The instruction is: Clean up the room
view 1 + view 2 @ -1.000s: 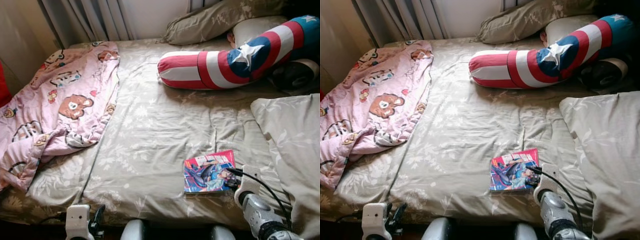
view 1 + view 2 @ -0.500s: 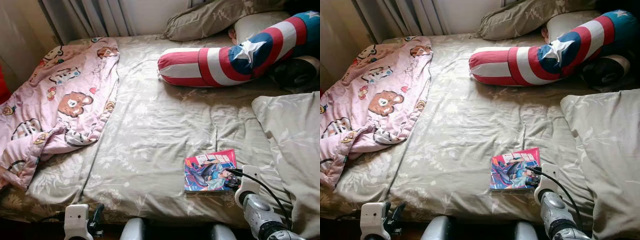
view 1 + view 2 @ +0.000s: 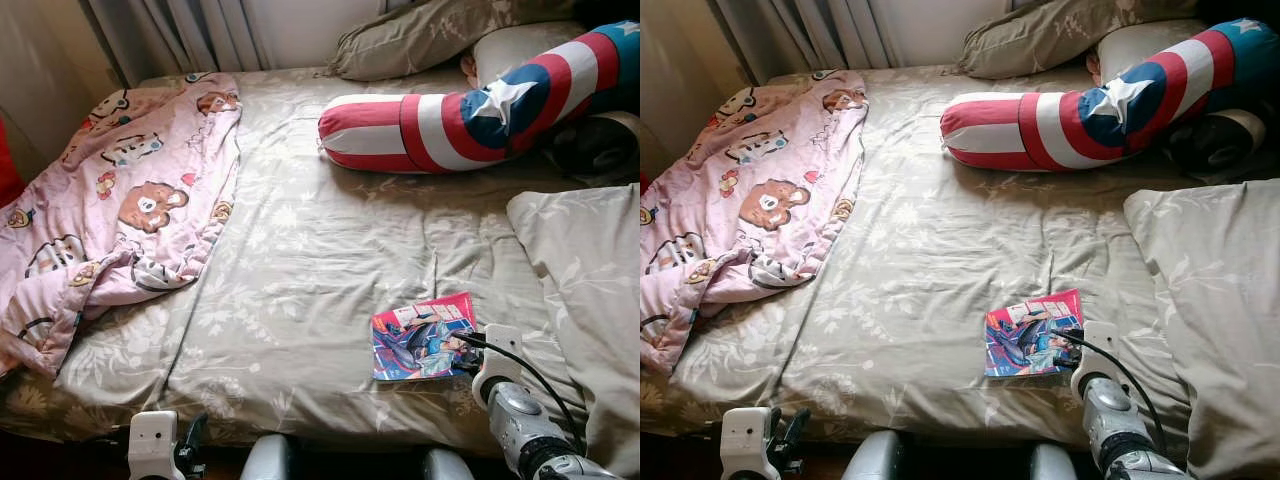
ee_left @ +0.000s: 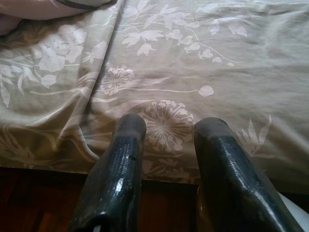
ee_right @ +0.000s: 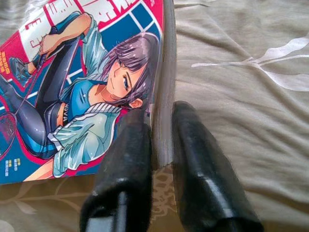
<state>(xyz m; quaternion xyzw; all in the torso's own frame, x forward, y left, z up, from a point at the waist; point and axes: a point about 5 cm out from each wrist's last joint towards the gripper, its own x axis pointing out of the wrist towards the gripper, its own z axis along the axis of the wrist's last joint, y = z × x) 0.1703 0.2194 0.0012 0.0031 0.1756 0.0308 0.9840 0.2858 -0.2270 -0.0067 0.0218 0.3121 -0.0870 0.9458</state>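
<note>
A colourful comic book (image 3: 420,337) lies on the olive flowered bedsheet (image 3: 300,260), near the bed's front edge on the right. My right gripper (image 5: 161,121) is open above the comic book (image 5: 87,87), one finger over the cover and one just past its right edge. In the eye views the right gripper (image 3: 470,350) sits at the book's right side, with its silver arm reaching in from below. My left gripper (image 4: 169,128) is open, low at the bed's front left edge, with only sheet beyond its fingers.
A pink bear-print blanket (image 3: 110,210) lies crumpled on the bed's left side. A red, white and blue star bolster (image 3: 460,125) lies across the back right, with olive pillows (image 3: 420,35) behind it. A large olive pillow (image 3: 590,290) fills the right edge.
The camera has shifted slightly. The right gripper stays open above the book's edge, and the book still lies flat. The left gripper has barely moved.
</note>
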